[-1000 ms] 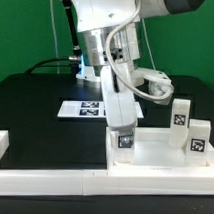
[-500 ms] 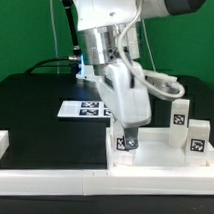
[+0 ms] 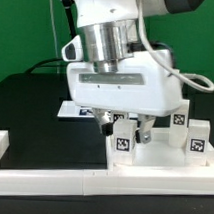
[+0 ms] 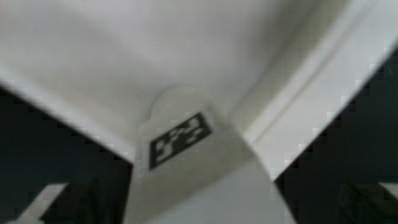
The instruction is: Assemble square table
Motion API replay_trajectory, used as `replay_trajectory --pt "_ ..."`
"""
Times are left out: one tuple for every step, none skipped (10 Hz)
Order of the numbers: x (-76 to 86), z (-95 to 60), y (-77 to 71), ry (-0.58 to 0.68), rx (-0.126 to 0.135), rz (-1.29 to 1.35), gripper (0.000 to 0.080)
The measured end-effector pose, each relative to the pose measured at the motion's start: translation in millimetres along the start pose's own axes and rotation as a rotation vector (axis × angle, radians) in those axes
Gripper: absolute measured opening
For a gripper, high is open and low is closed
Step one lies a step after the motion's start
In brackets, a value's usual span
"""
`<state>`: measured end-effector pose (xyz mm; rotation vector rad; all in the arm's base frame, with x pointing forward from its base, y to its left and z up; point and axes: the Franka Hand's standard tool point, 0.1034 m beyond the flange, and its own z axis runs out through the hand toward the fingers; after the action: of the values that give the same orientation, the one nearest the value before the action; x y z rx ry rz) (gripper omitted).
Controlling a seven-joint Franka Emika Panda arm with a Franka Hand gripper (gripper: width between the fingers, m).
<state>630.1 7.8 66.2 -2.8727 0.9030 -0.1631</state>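
Pincer at a leg block over the slab corner

The pincer [image 3: 132,129] hangs low over the large white square plastic slab [image 3: 158,160] on the black tabletop [image 3: 30,107], at a small white tagged leg block [image 3: 123,142] [image 4: 182,140]; it does not grip it. Judged: keep the block upright, centre it over a corner socket before pressing. Three more leg blocks [image 3: 197,138] stand near; the white border rail [image 3: 52,179] hems the front.
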Motion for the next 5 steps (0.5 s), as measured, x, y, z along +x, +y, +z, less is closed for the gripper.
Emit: replay_trajectory --pt "-11.5 12.1 -1.0 -0.007 -0.02 -0.2 0.0649" --pt "-8.8 9.5 -2.8 -0.002 -0.024 -0.236 0.0649" --pt "-7.9 9.5 -1.8 0.0 -0.023 -0.198 0.0649" --pt "-8.2 10.1 -1.4 0.0 -0.024 -0.198 0.0559" --pt "-8.0 10.0 -1.1 0.0 -0.024 -0.194 0.0377"
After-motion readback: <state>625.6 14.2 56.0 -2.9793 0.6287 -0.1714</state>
